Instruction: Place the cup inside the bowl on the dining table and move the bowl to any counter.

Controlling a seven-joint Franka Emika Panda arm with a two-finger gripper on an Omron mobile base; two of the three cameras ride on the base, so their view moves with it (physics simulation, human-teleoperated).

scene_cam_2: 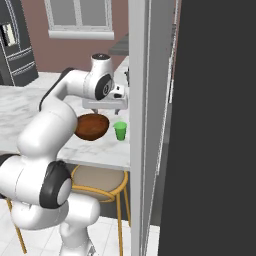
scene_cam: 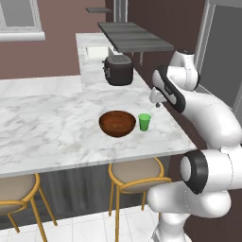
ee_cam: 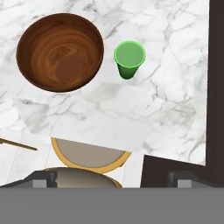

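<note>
- Dining table [scene_cam: 56, 127]: long white marble slab with grey veins; its overhanging edge faces the robot. It is the landmark for all entries below.
- Bowl [scene_cam: 117, 123]: round, dark reddish-brown wood, upright and empty, standing on the dining table near its front edge, toward the end nearest the arm.
- Cup [scene_cam: 144, 121]: small bright green tumbler, upright, standing on the dining table just beside the bowl, on the side toward the table's end; a narrow strip of marble separates the two. Nothing shows inside it in the hand view.
- Gripper [scene_cam_2: 104, 108]: held above the dining table, over its front edge near the bowl and cup, touching neither. The jaws are spread wide with nothing between them; the two dark fingertips [ee_cam: 46, 177] stand far apart at the bottom of the hand view.
- Stools [scene_cam: 138, 174]: tan round seats on yellow frames, tucked under the dining table's overhang.
- Toaster [scene_cam: 118, 70]: dark, on the marble top beyond the dining table's far side.
</note>
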